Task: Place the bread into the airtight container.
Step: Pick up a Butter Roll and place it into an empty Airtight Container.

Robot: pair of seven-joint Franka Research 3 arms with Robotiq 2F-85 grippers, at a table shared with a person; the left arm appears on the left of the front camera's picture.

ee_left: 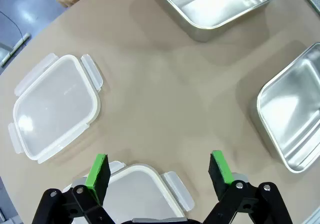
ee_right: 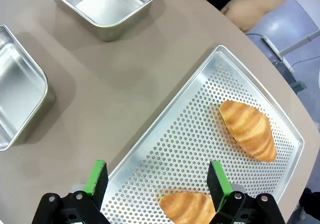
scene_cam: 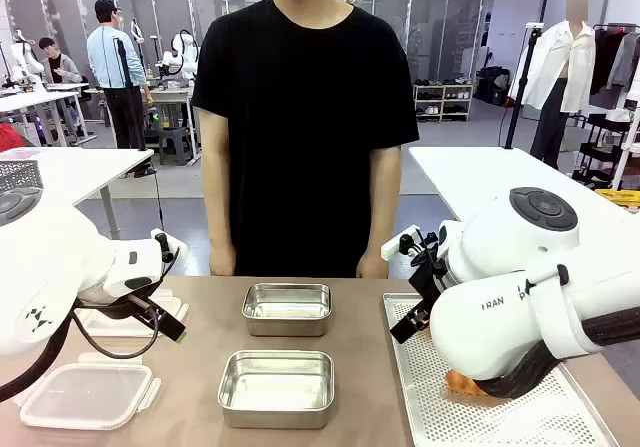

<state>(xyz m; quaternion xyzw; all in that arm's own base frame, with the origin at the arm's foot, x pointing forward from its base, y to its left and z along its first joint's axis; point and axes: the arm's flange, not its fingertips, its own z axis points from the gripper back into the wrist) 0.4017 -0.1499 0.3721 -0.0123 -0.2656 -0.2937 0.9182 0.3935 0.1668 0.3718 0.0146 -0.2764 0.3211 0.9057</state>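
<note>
While the person [scene_cam: 305, 117] in a black T-shirt stands at the far side of the table [scene_cam: 200, 352], both arms hang above it with nothing in their grasp. The left end effector [ee_left: 158, 168] has its green pads [ee_left: 98, 170] spread wide apart. The left wrist view looks down between them at a clear lid [ee_left: 135, 196] with snap flaps, lying flat on the table right beneath. A second lid [ee_left: 55, 106] of the same kind lies near it, not touching. The right end effector [ee_right: 157, 178] is likewise spread open and empty, poised over the perforated metal tray [ee_right: 200, 129] on the robot's right side of the table.

The bread [scene_cam: 462, 382] (two golden croissants) is on that tray. The first croissant [ee_right: 248, 129] lies farther off on the tray, clear of the fingers. The second croissant [ee_right: 187, 207] lies at the bottom edge of the right wrist view, in line with the gap between the two fingers; whether anything touches it cannot be told.

Two steel containers sit in the middle of the table, one behind the other: the far container [scene_cam: 287, 307] nearer the person and the near container [scene_cam: 276, 387] nearer the robot. Both are uncovered and empty, standing between the lids on the left and the tray on the right.
</note>
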